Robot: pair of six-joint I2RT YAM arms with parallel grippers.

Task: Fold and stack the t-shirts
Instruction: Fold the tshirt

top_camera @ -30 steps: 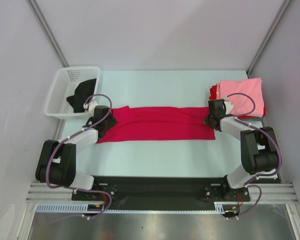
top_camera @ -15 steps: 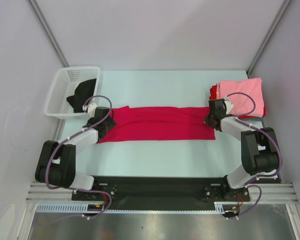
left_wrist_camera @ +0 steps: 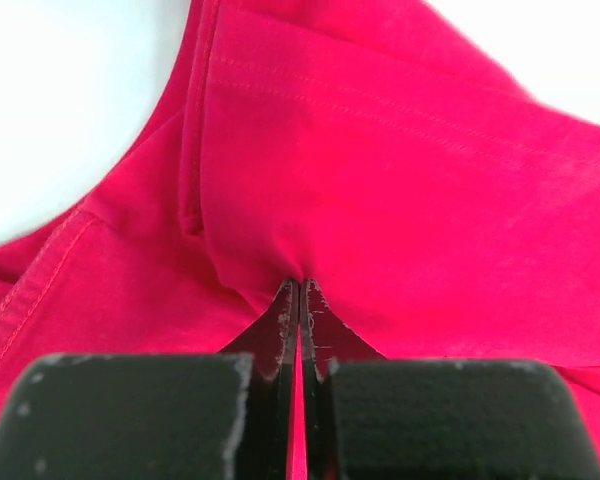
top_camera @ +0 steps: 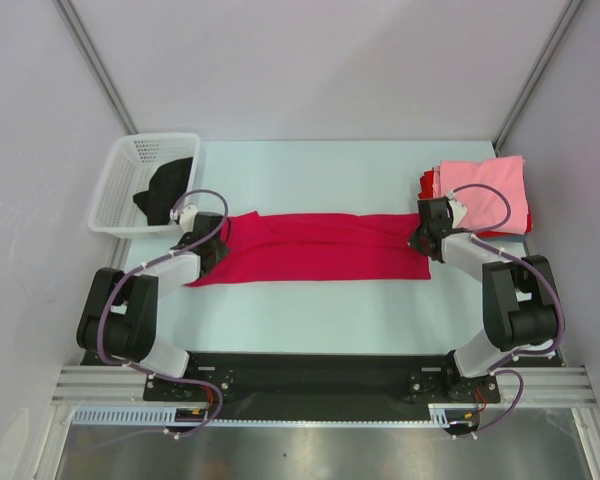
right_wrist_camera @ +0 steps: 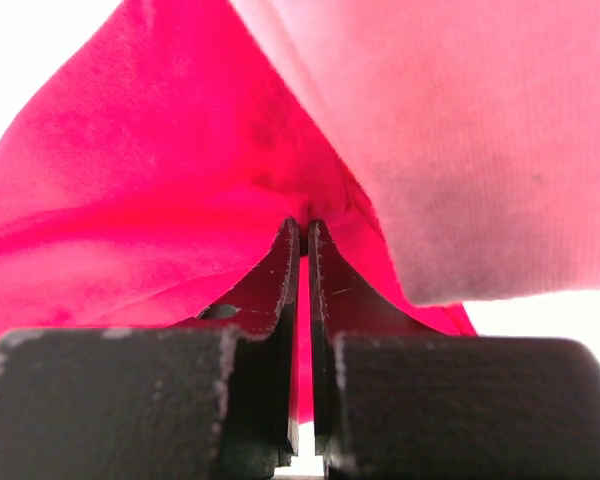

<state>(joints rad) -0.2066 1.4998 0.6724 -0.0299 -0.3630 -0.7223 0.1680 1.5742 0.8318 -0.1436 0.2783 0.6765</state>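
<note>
Bridging left gripper [left_wrist_camera: 299, 292], right gripper [right_wrist_camera: 305, 228]: t-shirt [top_camera: 320, 247]

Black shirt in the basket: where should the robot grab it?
Pinch the bunched top of the black t-shirt from straight above, since the walls of the white basket block the sides. The left gripper and right gripper are both shut on the crimson t-shirt.
</note>
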